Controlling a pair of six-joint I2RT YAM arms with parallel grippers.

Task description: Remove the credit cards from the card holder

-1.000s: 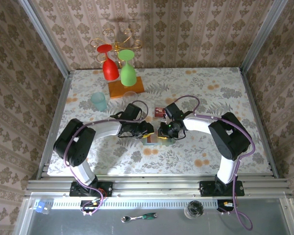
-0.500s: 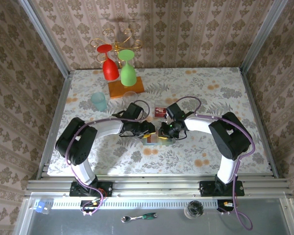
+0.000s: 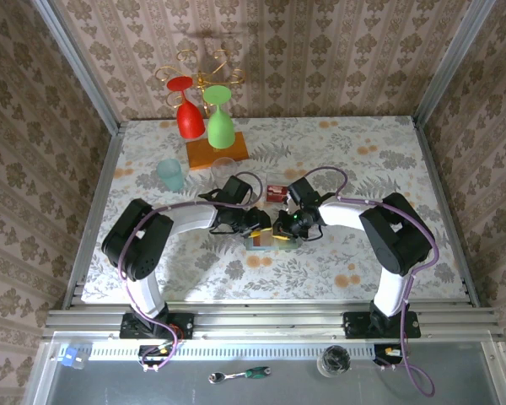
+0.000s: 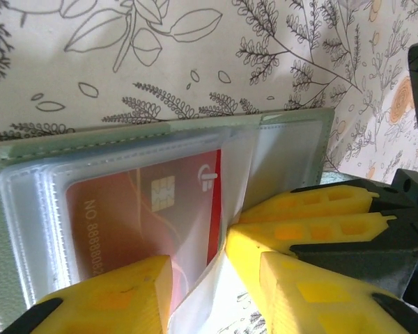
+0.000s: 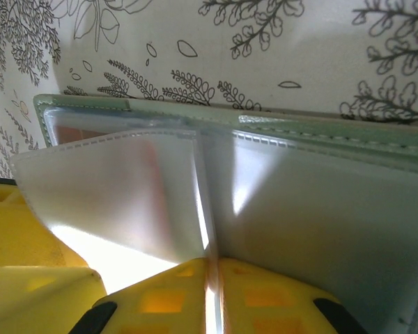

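Observation:
The card holder (image 3: 260,243) lies open on the table between both arms; its sage-green edge (image 4: 160,129) frames clear sleeves. A red credit card (image 4: 139,209) with a chip sits inside a sleeve. My left gripper (image 4: 198,271) is open, with one finger over the card's sleeve and a loose sleeve flap in the gap. In the top view it (image 3: 255,223) faces my right gripper (image 3: 280,228) tip to tip. My right gripper (image 5: 212,268) is shut on a clear sleeve page that stands up from the card holder (image 5: 334,132). Another red credit card (image 3: 276,192) lies on the table just behind.
A stand (image 3: 217,152) with an upside-down red glass (image 3: 185,114) and green glass (image 3: 220,122) is at the back left. A teal cup (image 3: 170,175) stands left of it. The right gripper's fingers (image 4: 313,209) crowd the left wrist view's right side.
The left arm's elbow has swung toward the middle and its gripper has edged a little closer to the right one. The right arm and the card holder have stayed put.

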